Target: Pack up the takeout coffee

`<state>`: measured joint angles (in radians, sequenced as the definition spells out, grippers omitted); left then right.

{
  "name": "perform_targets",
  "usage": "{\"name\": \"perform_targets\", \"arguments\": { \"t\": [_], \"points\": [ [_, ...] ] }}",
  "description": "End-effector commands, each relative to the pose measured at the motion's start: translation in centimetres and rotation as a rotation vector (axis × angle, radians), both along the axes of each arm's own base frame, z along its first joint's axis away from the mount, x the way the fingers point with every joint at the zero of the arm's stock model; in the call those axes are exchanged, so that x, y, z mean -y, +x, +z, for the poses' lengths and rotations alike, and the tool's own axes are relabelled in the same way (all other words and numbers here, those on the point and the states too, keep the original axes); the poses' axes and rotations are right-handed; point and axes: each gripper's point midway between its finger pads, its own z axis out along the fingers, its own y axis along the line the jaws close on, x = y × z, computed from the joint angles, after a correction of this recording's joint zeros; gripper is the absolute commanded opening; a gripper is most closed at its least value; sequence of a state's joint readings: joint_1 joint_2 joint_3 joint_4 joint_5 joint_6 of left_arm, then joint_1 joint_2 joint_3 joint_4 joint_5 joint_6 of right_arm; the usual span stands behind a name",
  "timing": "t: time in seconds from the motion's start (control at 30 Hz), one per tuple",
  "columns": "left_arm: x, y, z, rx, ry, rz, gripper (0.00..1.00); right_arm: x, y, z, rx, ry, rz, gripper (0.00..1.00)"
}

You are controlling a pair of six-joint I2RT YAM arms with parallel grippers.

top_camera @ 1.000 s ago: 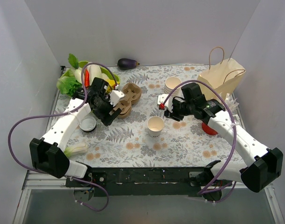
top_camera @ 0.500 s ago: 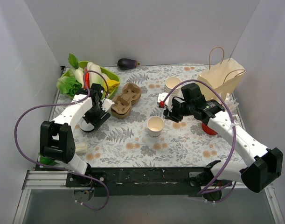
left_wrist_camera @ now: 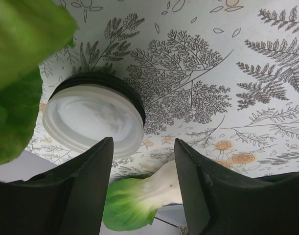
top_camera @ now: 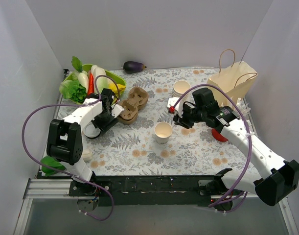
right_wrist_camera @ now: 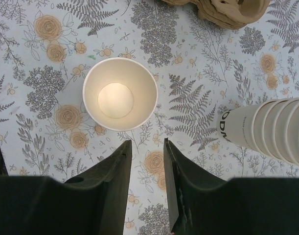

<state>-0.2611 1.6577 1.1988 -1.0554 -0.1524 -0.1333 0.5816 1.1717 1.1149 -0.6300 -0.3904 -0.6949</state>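
A single cream-white paper cup (top_camera: pixel 163 131) stands upright and lidless mid-table; it also shows in the right wrist view (right_wrist_camera: pixel 120 94), empty inside. A white plastic lid (top_camera: pixel 91 131) lies flat at the left, apart from the cup, and shows in the left wrist view (left_wrist_camera: pixel 93 116). My left gripper (top_camera: pixel 101 123) is open and empty, low beside the lid (left_wrist_camera: pixel 142 181). My right gripper (top_camera: pixel 176 112) is open by a narrow gap and empty, hovering right of the cup (right_wrist_camera: pixel 147 176).
A brown cardboard cup carrier (top_camera: pixel 132 104) lies behind the lid. A stack of lidless cups (top_camera: pixel 181 89) and a paper bag (top_camera: pixel 235 81) stand back right. A red cup (top_camera: pixel 218 135) is half hidden by my right arm. Vegetables (top_camera: pixel 95 81), an eggplant (top_camera: pixel 133 66) and bok choy (left_wrist_camera: pixel 139 200) lie left.
My left arm has drawn back from the cup carrier to the left and down, ending beside the lid. My right gripper has barely shifted. The cup has not moved.
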Motion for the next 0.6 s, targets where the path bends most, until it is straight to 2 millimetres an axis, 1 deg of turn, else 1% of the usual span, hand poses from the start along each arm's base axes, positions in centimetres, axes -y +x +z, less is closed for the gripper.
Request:
{"name": "perform_targets", "arguments": {
  "t": [0.0,0.13,0.27,0.3,0.43,0.5,0.57],
  "points": [
    [-0.2,0.8,-0.4,0.022,0.031,-0.015,0.51,0.5,0.0,1.4,0.042,0.016,-0.017,0.4],
    [-0.2,0.5,-0.8,0.009,0.039,-0.012,0.47,1.0,-0.3,1.2,0.039,0.011,-0.026,0.4],
    [-0.8,0.1,-1.3,-0.001,0.07,-0.013,0.42,1.2,-0.2,1.1,0.036,0.011,-0.036,0.4],
    [-0.9,0.1,-1.3,-0.001,0.075,-0.013,0.39,1.3,-0.2,1.1,0.034,0.012,-0.038,0.4],
    [-0.9,-0.3,-1.8,-0.024,0.076,-0.011,0.32,1.1,0.0,1.1,0.038,0.014,-0.038,0.39],
    [-1.0,-0.4,-2.0,-0.028,0.08,-0.009,0.31,1.1,0.1,1.1,0.037,0.015,-0.036,0.39],
    [-1.0,-0.4,-2.1,-0.031,0.082,-0.005,0.27,1.1,0.1,1.1,0.034,0.015,-0.038,0.39]
  ]
}}
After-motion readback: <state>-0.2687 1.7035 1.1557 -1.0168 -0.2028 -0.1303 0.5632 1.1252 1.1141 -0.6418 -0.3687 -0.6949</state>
